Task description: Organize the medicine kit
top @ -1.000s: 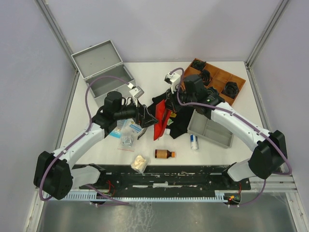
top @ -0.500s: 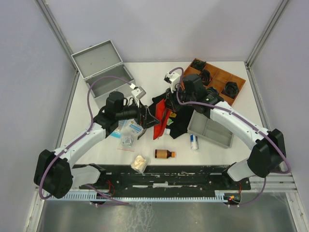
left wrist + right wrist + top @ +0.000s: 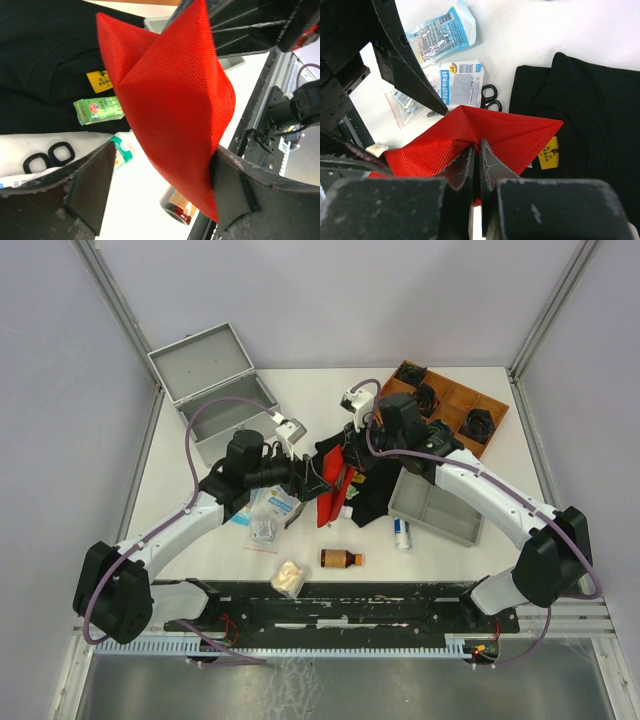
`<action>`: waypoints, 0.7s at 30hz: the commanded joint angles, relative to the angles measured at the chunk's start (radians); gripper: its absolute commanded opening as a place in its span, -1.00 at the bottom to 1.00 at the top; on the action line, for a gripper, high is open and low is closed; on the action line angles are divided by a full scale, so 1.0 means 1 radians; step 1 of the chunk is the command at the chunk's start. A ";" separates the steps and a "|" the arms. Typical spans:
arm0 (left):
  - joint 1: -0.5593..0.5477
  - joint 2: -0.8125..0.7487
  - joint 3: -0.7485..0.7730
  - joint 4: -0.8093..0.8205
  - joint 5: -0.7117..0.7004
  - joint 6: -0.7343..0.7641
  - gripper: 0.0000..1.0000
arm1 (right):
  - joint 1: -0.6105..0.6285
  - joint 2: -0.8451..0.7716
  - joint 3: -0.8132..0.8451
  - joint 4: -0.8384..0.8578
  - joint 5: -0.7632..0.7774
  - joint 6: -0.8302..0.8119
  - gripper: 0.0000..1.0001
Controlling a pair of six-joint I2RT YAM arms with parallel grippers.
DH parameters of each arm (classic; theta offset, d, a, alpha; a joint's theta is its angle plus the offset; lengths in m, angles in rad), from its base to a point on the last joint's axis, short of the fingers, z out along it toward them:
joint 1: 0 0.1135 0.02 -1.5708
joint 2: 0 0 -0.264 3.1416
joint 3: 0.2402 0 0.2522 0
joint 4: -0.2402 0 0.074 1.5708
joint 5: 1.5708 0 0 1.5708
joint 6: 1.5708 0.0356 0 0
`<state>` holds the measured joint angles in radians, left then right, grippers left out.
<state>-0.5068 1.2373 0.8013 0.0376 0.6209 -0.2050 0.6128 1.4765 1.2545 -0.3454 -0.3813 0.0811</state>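
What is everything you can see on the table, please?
silver-grey metal case with hinged lid: one, grey, far left, open
red fabric pouch: one, red, centre
black cloth: one, black, under the pouch
shallow grey divided plastic tray: one, grey, right of cloth
brown wooden tray: one, brown, far right
amber bottle: one, brown, near centre, lying
small white-and-blue bottle: one, beside grey tray
blue-and-white sachets: two, left of pouch
green sachet: one, green, on cloth
black scissor handles: one pair, black, beside cloth
beige wad: one, beige, near edge
left gripper: open, straddling pouch
right gripper: shut on pouch
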 commanded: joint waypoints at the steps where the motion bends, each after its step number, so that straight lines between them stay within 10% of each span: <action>1: -0.004 0.007 0.042 0.017 -0.113 -0.020 0.53 | 0.000 -0.005 0.047 0.025 -0.007 0.009 -0.99; 21: -0.004 0.004 0.062 0.011 -0.131 -0.007 -0.95 | -0.001 0.025 0.067 -0.011 -0.010 -0.028 -0.88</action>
<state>-0.5083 1.2549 0.8040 0.0315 0.5480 -0.2119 0.6109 1.5032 1.2640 -0.3626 -0.3653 0.0738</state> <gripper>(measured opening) 0.058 0.079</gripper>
